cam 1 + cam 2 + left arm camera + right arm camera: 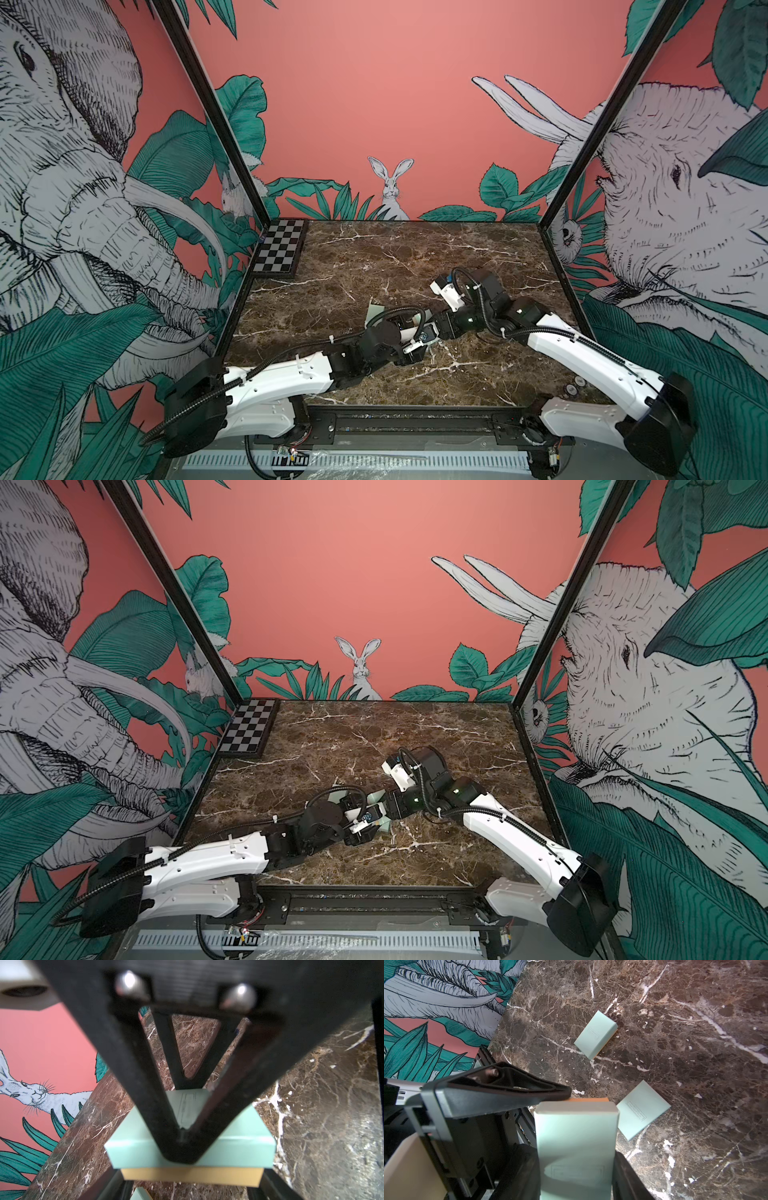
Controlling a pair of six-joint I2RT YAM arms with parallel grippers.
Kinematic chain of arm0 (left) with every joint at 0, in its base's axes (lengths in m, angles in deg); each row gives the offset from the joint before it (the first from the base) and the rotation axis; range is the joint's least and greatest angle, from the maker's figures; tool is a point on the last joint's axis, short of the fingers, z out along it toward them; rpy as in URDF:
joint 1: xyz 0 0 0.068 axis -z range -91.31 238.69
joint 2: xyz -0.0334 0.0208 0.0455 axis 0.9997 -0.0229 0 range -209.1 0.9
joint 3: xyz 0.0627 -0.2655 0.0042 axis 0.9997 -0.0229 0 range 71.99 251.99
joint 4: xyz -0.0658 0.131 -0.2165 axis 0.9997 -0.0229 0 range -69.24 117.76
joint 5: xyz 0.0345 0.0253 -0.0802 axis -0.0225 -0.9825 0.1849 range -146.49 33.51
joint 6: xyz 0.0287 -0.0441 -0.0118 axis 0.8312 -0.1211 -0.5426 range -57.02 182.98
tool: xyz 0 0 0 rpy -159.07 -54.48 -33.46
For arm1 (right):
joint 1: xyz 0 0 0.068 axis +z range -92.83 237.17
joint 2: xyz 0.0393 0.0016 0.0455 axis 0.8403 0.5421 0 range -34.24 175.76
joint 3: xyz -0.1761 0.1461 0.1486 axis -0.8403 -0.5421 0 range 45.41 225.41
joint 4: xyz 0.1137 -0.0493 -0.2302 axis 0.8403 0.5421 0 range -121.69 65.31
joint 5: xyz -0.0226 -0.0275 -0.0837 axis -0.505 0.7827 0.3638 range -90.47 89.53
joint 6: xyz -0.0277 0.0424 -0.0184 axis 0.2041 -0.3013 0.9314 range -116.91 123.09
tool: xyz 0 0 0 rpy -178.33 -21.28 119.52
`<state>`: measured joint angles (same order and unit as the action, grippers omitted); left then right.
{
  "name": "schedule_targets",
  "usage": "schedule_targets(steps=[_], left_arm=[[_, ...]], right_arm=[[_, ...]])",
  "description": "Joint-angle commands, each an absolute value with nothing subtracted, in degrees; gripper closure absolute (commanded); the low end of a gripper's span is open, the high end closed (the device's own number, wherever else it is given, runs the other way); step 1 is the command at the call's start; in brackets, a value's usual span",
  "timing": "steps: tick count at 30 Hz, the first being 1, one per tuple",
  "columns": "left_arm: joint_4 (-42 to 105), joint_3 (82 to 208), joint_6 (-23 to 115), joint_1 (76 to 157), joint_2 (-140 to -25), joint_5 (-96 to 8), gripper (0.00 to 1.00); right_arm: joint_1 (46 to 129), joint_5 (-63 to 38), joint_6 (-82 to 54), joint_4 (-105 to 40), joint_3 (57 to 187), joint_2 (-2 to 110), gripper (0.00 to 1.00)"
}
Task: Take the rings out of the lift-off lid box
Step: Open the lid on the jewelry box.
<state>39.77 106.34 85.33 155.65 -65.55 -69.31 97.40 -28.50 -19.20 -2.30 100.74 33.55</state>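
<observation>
Jungle-mural walls (pixel 374 104) ring a brown marble desk (pixel 374 257). The left arm (pixel 282 374) and right arm (pixel 582 353) meet near its middle, and a chessboard (pixel 279 249) sits in the far left corner. The left tool (pixel 192 1183) stands wide, clamped on the tan base (pixel 166 1176) of a mint box (pixel 575 1136) — lid on, rings unseen. The right tool (pixel 576 1167) flanks the lid closely; whether it presses, I cannot tell. A second box (pixel 596 1034) and a third box (pixel 642 1109) lie on the desk nearby.
</observation>
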Motion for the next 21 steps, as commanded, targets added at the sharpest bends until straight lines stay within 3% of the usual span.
schedule_targets(steps=[1, 14, 21], left_arm=[[38.70, 105.70, 85.25, 155.39, -64.35, -69.93, 0.94], [37.77, 105.68, 85.92, 155.39, -65.59, -71.08, 0.94], [41.59, 106.44, 85.39, 155.39, -67.21, -69.15, 0.93]], right_arm=[[96.57, -25.77, -18.45, -2.31, 100.07, 30.87, 0.66], [93.76, -24.73, -18.71, -0.51, 100.62, 28.37, 0.65], [89.89, -13.60, -19.55, 2.62, 100.82, 25.83, 0.65]])
